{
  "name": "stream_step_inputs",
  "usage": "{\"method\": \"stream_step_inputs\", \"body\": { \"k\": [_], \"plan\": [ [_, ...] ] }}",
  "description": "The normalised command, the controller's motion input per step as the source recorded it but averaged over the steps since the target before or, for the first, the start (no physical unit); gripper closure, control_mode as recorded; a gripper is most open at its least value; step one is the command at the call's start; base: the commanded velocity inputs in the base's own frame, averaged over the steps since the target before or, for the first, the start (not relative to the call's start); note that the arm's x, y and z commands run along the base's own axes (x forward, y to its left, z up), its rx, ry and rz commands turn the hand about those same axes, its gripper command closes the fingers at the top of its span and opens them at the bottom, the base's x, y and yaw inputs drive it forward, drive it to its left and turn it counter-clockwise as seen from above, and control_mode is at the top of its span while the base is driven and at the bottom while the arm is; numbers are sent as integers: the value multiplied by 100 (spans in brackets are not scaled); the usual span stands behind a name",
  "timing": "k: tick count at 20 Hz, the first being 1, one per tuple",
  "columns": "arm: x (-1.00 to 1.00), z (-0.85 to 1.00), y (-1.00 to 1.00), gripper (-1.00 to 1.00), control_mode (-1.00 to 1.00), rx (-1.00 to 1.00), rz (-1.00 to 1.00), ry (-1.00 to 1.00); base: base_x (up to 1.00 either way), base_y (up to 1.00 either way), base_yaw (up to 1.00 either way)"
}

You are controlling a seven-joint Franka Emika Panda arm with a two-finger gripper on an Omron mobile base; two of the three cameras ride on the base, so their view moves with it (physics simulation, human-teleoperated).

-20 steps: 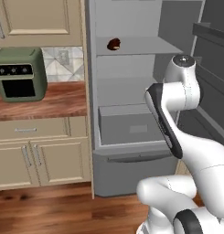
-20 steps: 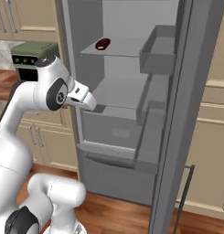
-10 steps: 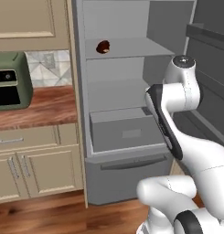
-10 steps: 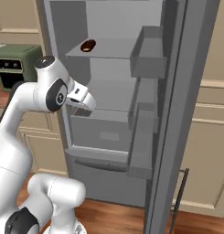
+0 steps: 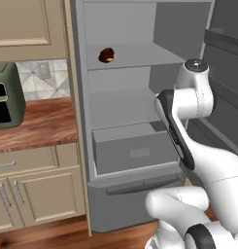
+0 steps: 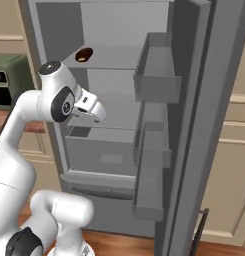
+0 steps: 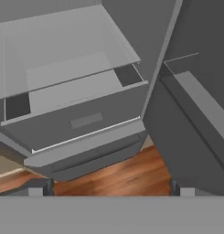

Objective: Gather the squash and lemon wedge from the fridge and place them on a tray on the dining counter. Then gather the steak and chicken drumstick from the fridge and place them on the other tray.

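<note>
The grey fridge [image 5: 178,34] [image 6: 56,35] stands open in front of me. On its upper shelf lies one dark reddish-brown piece, seemingly the steak [image 5: 106,55] [image 6: 84,54]. My gripper [image 6: 97,115] [image 7: 109,189] hangs before the middle shelves, well below that piece, pointing down at the lower drawer [image 7: 86,116]. Its fingertips [image 7: 40,187] stand wide apart, open, with nothing between them. The squash, lemon wedge, chicken drumstick, both trays and the dining counter are out of view.
The open fridge door [image 6: 194,125] with its bins [image 6: 154,75] stands close on the right. A green appliance [image 5: 4,95] [image 6: 9,80] sits on a wood counter [image 5: 38,129] left of the fridge, above beige cabinets [image 5: 42,199]. Wood floor [image 7: 122,176] lies below.
The whole picture has shifted: the base has driven, bringing the fridge closer and further left in the left base view. The arm keeps its pose and the gripper stays open.
</note>
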Motion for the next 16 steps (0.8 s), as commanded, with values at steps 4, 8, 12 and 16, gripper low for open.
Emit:
{"method": "stream_step_inputs", "body": {
  "k": [4, 8, 12, 16],
  "plan": [
    [0, 0, 0, -100, 100, 0, 0, 0, 53, 13, 0],
    [0, 0, 0, -100, 100, 0, 0, 0, 46, 13, 0],
    [0, 0, 0, -100, 100, 0, 0, 0, 31, 0, 0],
    [0, 0, 0, -100, 100, 0, 0, 0, 34, 0, 0]
  ]
}}
